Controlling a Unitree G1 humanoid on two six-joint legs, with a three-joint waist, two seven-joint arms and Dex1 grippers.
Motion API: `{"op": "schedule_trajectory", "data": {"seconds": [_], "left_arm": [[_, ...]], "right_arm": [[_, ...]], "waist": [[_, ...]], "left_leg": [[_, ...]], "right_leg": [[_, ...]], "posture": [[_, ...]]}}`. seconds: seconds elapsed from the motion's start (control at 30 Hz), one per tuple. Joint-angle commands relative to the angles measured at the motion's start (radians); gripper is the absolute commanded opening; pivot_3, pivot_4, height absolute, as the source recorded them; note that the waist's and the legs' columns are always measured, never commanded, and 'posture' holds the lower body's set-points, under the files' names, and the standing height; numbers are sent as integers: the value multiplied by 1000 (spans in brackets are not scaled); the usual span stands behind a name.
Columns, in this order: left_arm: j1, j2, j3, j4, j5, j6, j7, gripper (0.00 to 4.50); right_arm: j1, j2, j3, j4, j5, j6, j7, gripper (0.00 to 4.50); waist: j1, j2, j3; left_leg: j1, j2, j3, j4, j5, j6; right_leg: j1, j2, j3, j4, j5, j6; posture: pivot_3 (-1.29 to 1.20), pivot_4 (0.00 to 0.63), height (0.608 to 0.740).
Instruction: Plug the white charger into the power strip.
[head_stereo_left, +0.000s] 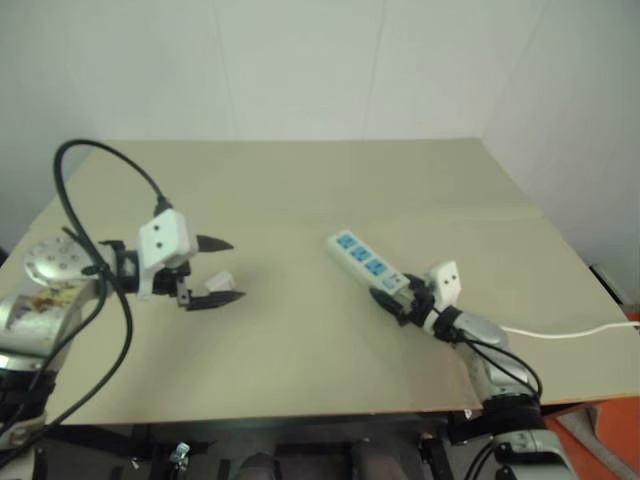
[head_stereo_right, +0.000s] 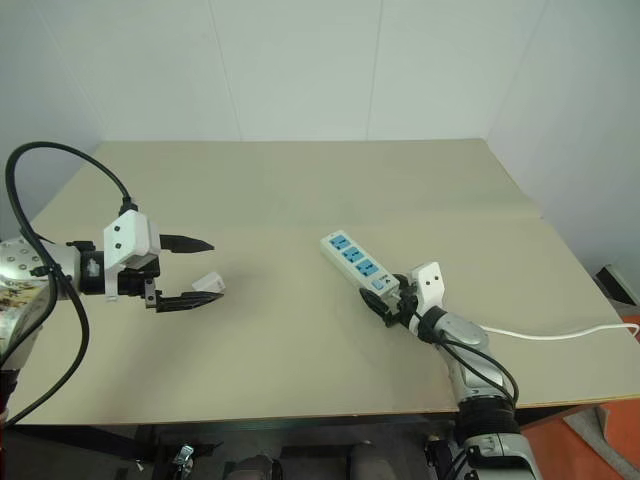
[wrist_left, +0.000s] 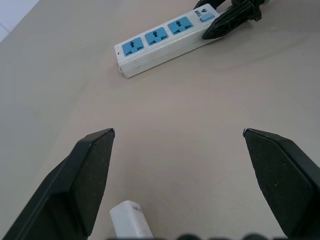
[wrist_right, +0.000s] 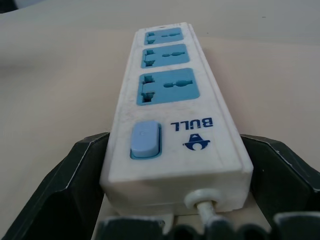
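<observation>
While the white charger (head_stereo_right: 208, 284), a small boxy white block, lies flat on the beige table (head_stereo_right: 300, 190) well below the wide-apart fingers of the left gripper (head_stereo_right: 196, 271), nothing grips it. Well to its right lies the power strip (head_stereo_right: 356, 262), a long white bar with three blue socket faces, a pale blue switch and "BULL" printed in blue. Its cable end sits between the right gripper's (wrist_right: 175, 175) fingers, which flank both sides.

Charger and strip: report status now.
Left gripper open, white charger on the table well below its fingers, ungripped. Right gripper straddles the power strip at its switch end. Sockets unobstructed.
</observation>
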Motion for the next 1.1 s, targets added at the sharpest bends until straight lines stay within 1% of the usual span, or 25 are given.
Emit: {"op": "schedule_trajectory", "data": {"seconds": [0.03, 0.2, 0.37, 0.5, 0.6, 0.7, 0.8, 0.9, 1.0, 1.1], "left_arm": [[0, 14, 37, -32, -11, -5, 10, 4487], [4, 15, 41, -37, -11, -3, 16, 4487], [12, 18, 47, -44, -12, 0, 23, 4500], [17, 21, 56, -39, -14, 0, 27, 4500], [18, 13, 65, -16, -24, 2, 24, 4500], [-4, 22, 62, 40, -22, 7, 6, 4500], [-49, 64, 27, 105, 22, 47, 5, 4500], [-94, 101, -13, 169, 64, 33, -26, 4500], [-143, 108, -36, 223, 77, 15, -63, 4500], [-195, 105, -65, 285, 90, 12, -104, 4500]], "right_arm": [[-10, -1, 8, 20, -11, -25, 19, 4500], [-15, 1, 12, 43, -10, -27, 36, 4500], [-28, 7, 15, 68, -21, -33, 38, 3465], [-30, 8, 17, 61, -21, -43, 52, 3466], [-27, -3, 28, 23, -12, -48, 100, 3466], [-37, -22, 48, -27, 16, -34, 197, 3466], [-56, -53, 79, -54, 35, -32, 317, 3466], [-85, -94, 116, -64, 50, -35, 453, 3466], [-116, -117, 142, -50, 54, -66, 561, 3466], [-150, -132, 181, -13, 17, -112, 648, 3466]], "waist": [[0, 0, 0], [-1, 0, 0], [-3, 0, 0], [-3, 0, 0], [-3, 0, 0], [-4, 0, 0], [-4, 0, 0], [-2, 0, 1], [-1, 0, 1], [-3, 0, 1]], "left_leg": [[0, 0, 0, 0, 0, 0], [1, 0, 0, 0, 0, 0], [1, 0, 0, 0, 0, 0], [1, 0, 0, 0, 0, 0], [1, 0, 0, 0, 0, 0], [1, 0, 0, 0, 0, 0], [1, 0, 0, -1, 0, 0], [0, 0, 0, -1, 0, 0], [0, 0, 0, 0, 0, 0], [0, 0, 0, 0, 0, 0]], "right_leg": [[0, 0, 0, 0, 0, 0], [1, 0, 0, 0, 0, 0], [1, 0, 0, 0, 0, 0], [1, 0, 0, 0, 0, 0], [1, 0, 0, 0, 0, 0], [0, 0, 0, 0, 0, 0], [0, 1, 0, 0, 0, 0], [0, 1, 0, 0, 0, 0], [0, 1, 0, 0, 0, 0], [-1, 1, -1, 0, 0, 0]], "posture": [[0, 150, 740], [0, 150, 740], [0, 150, 740], [0, 150, 740], [0, 150, 740], [0, 150, 740], [0, 150, 740], [0, 150, 740], [0, 150, 740], [0, 150, 740]]}}
